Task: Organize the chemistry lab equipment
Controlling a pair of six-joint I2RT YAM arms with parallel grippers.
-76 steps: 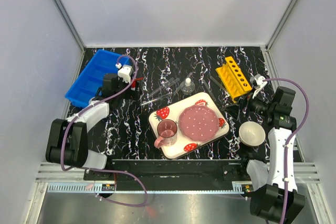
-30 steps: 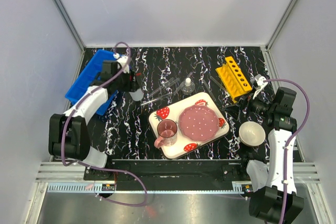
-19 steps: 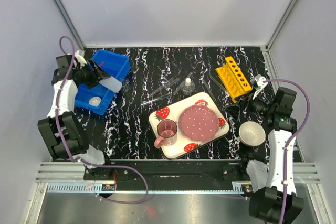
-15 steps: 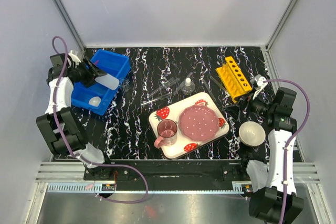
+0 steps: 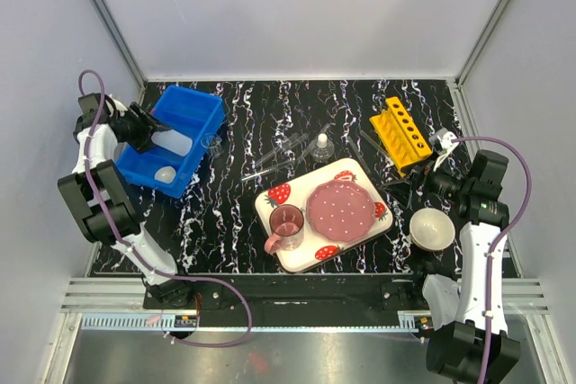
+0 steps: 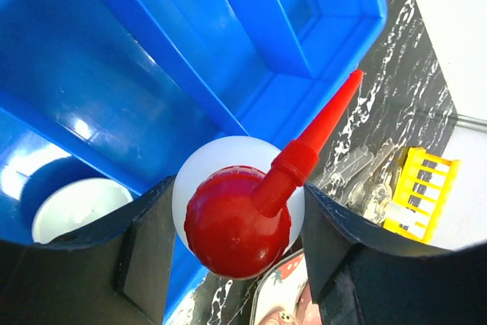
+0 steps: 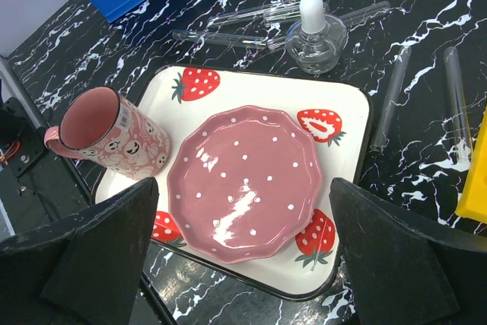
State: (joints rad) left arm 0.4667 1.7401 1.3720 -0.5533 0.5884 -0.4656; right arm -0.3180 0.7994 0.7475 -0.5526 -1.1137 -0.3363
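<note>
the blue bin [image 5: 193, 119] sits at the table's [image 5: 220, 218] far left, and you're mid-delivery: bottle into bin. your right gripper [image 7: 243, 211] faces the strawberry tray [image 7: 346, 108], jaws spread wide, holding nothing. the yellow rack [image 5: 400, 135] waits at far right. your left gripper [image 6: 236, 243] clamps the white squeeze bottle [image 5: 173, 142] over the bin, red spout aimed at the table's back. next, i'd judge, lower it into a free compartment, clear of the small white dome [image 6: 76, 207] inside, then release. flask [image 5: 321, 146] and thin tubes [image 5: 279, 155] lie loose between bin and rack.

Overhead on whole table [image 5: 225, 213]; left wrist close over blue bin [image 6: 114, 74], right oblique over strawberry tray [image 7: 251, 85]; thin tubes [image 7: 392, 98] shared.
</note>
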